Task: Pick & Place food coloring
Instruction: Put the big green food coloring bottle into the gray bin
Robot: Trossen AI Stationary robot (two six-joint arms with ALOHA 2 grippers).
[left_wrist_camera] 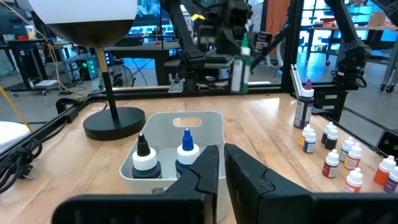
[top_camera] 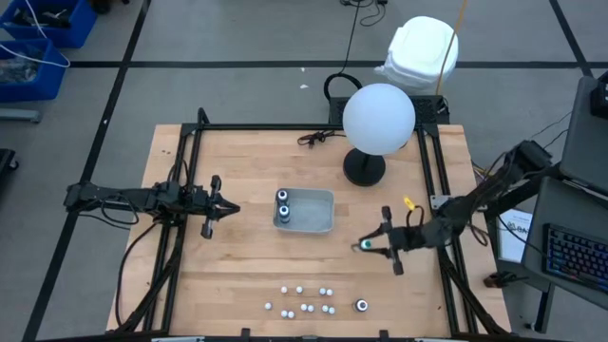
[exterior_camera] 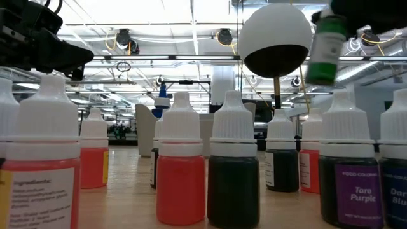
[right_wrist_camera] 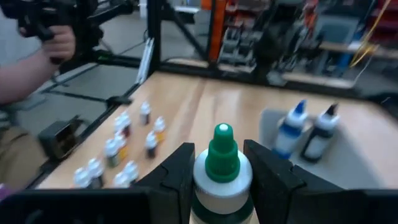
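right gripper (top_camera: 365, 246) clamped on green-capped bottle (right_wrist_camera: 222, 163), lower right of frame, right of tray (top_camera: 316, 220); left gripper (top_camera: 231, 207) fingers together at centre-left; small bottles (top_camera: 304, 300) at bottom centre

Between me and the grey tray (top_camera: 318, 224) mid-table it's open wood, easy pass. Inside the tray, two tall bottles (top_camera: 282, 203) crowd its left end; the right end is free. The globe lamp (top_camera: 377, 119) near the far edge, right of centre, blocks anything going high behind the tray, and a cable (top_camera: 318, 138) trails beside it. The small dropper bottles (top_camera: 304, 299) and one larger bottle cluster along the near edge. My left gripper (top_camera: 226, 207) sits just left of the tray.
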